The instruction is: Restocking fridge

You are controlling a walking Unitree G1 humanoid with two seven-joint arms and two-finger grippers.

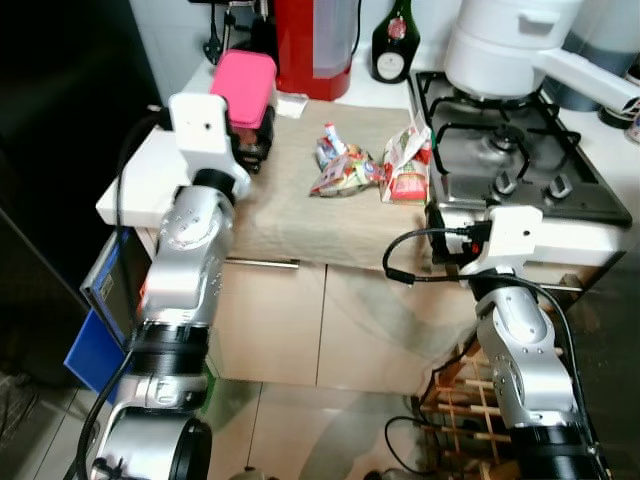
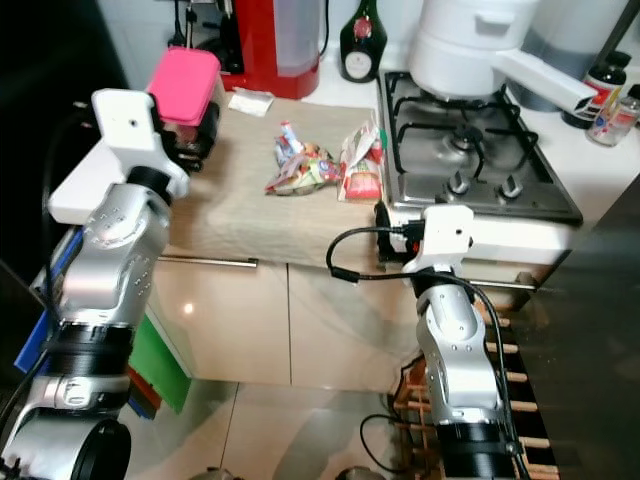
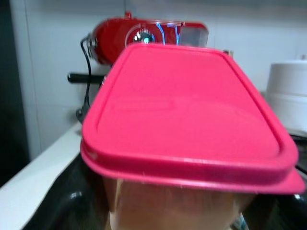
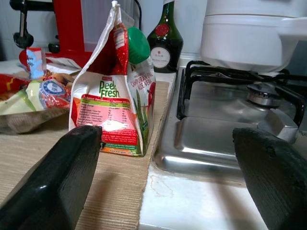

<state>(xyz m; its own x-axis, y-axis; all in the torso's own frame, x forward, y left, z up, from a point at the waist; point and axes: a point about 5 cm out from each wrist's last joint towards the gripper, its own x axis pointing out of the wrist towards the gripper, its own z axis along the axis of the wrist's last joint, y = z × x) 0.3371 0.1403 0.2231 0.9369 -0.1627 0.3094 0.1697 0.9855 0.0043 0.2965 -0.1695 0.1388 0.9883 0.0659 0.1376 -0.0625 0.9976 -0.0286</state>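
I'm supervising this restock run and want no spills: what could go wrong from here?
1. The left tool grips the pink-lidded clear plastic container low on its body; it might tip as it is carried.
2. The right tool, open, faces the red-and-white Peel Fresh carton, which stands at the beige mat's edge beside the steel gas hob; a nudge could topple it.

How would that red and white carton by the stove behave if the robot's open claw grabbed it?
The carton looks like coated cardboard, so it would probably dent rather than crumple. It stands tall on a narrow base with a folded top, so a nudge from the right gripper might tip it. Its glossy coating could be somewhat slippery.
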